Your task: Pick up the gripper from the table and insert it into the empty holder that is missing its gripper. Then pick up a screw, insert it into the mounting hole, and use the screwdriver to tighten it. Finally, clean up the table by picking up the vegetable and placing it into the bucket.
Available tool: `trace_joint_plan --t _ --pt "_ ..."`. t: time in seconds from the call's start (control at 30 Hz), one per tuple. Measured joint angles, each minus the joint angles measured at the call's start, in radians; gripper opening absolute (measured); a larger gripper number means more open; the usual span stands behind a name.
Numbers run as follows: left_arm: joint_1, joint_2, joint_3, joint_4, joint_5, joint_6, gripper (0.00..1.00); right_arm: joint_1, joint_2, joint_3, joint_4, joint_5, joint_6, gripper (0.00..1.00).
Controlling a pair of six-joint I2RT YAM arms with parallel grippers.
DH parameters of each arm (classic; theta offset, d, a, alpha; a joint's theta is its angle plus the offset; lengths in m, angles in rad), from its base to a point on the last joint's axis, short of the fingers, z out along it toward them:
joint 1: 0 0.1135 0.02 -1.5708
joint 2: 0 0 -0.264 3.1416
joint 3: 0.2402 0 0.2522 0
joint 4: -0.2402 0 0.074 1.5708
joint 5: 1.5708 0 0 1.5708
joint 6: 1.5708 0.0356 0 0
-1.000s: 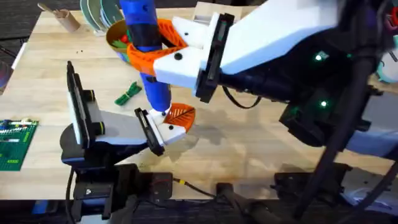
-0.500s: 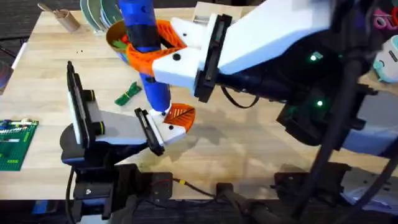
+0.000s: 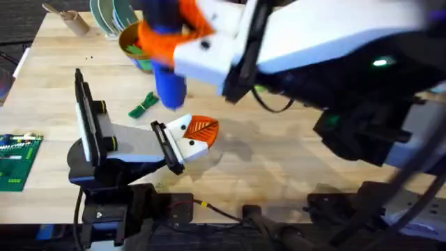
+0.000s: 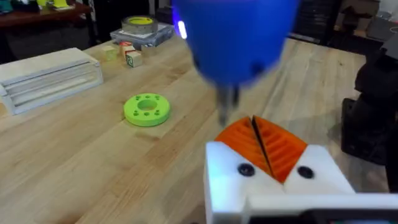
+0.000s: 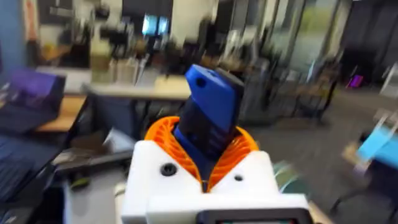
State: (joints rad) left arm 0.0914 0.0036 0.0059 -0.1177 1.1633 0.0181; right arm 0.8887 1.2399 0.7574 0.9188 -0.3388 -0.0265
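While the bucket (image 3: 132, 42) sits at the far left of the table with something green and red inside, can't make out what, the right gripper (image 5: 208, 163) is clamped on the screwdriver (image 3: 167, 59), held up over the left gripper (image 3: 195, 134). That one's orange pads (image 4: 264, 143) are pressed together. The vegetable (image 3: 143, 104) lies just left of the screwdriver's tip. No readable writing.

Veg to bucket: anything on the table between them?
Nothing on the wood between the vegetable and the bucket. But the right gripper, shut on the screwdriver, hangs to the right of that gap, partly over the bucket's mouth. It has to move off before the drop is free.
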Motion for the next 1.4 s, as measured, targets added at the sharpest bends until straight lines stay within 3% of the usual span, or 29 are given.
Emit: trace_joint_plan --t 0.17,0.3,0.5,0.63,0.8,1.2,1.27,1.4 --pt "0.0 0.0 0.0 0.0 0.0 0.0 0.01 -0.064 -0.041 0.0 0.076 0.0 -0.008 0.03" --pt "0.0 0.0 0.0 0.0 -0.001 0.0 0.01 -0.136 -0.049 0.0 -0.031 0.004 -0.104 0.03" --pt "0.0 0.0 0.0 0.001 -0.001 0.0 0.01 -0.296 0.003 0.0 -0.277 0.185 -0.491 0.03" --pt "0.0 0.0 0.0 0.001 -0.001 0.0 0.01 -0.43 0.112 0.0 -0.359 0.326 -0.766 0.03" --pt "0.0 0.0 0.0 0.001 -0.002 0.0 0.01 -0.567 0.27 0.0 -0.403 0.434 -1.004 0.03" --pt "0.0 0.0 0.0 0.001 -0.003 0.0 0.01 -0.598 0.485 0.0 -0.5 0.541 -1.275 0.03" --pt "0.0 0.0 0.0 0.001 -0.003 0.0 0.01 -0.598 0.488 0.0 -0.511 0.547 -1.284 0.143" --pt "0.0 0.0 0.0 0.001 -0.003 0.0 0.01 -0.595 0.488 0.0 -0.509 0.554 -1.288 0.71"
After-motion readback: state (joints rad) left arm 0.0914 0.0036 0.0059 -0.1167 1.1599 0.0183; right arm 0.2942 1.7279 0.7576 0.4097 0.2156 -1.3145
